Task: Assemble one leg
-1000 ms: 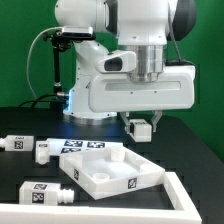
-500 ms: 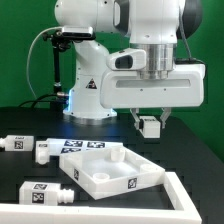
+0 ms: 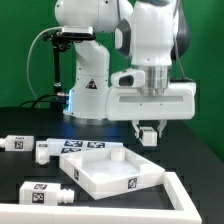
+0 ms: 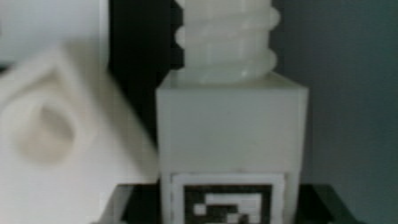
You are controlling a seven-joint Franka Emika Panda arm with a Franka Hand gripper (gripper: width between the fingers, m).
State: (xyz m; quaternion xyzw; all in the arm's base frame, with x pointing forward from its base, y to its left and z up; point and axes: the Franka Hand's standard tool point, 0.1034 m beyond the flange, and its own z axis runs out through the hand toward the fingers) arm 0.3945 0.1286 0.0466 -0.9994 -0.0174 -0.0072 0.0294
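My gripper (image 3: 148, 130) is shut on a leg (image 3: 147, 135), a small white square post with a black-and-white tag, and holds it in the air above and to the exterior view's right of the white panel (image 3: 92, 178). In the wrist view the leg (image 4: 228, 120) fills the middle, with its ribbed threaded end pointing away and its tag between the dark fingers (image 4: 135, 204). The blurred white panel (image 4: 63, 130) lies beside it, further off.
Three more white tagged legs lie on the black table at the exterior view's left: one (image 3: 14, 143), a second (image 3: 46, 150) and a third (image 3: 45, 192) at the front. The marker board (image 3: 78, 145) lies behind the panel. A white rail (image 3: 195, 200) crosses the front right corner.
My hand has turned and shifted a little toward the exterior view's right. The leg stays in my grip and now hangs slightly lower.
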